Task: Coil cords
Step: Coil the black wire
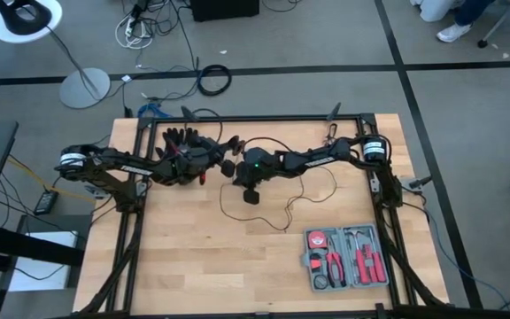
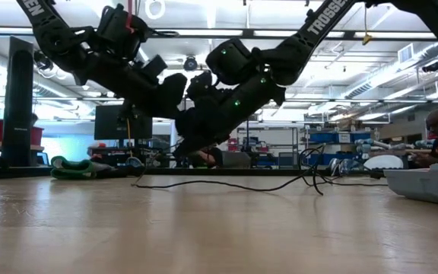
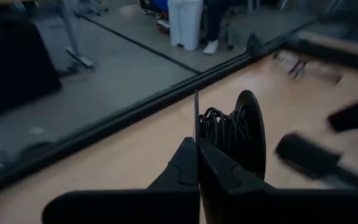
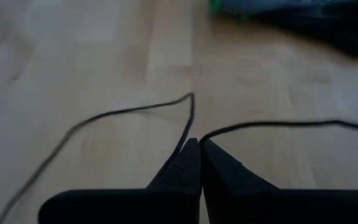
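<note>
So mid-coil: left end effector pinching rim of spool's disc, right end effector clenching slack; next needing another wrap.

Grey floor crossed by dark seams, a white floor lamp, ceiling strip lights overhead.

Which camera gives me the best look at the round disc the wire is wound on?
Left wrist view: the disc stands edge-on in the left gripper, wire bunched against it. High view shows it only small, between the grippers; right wrist shows only loose wire.
</note>
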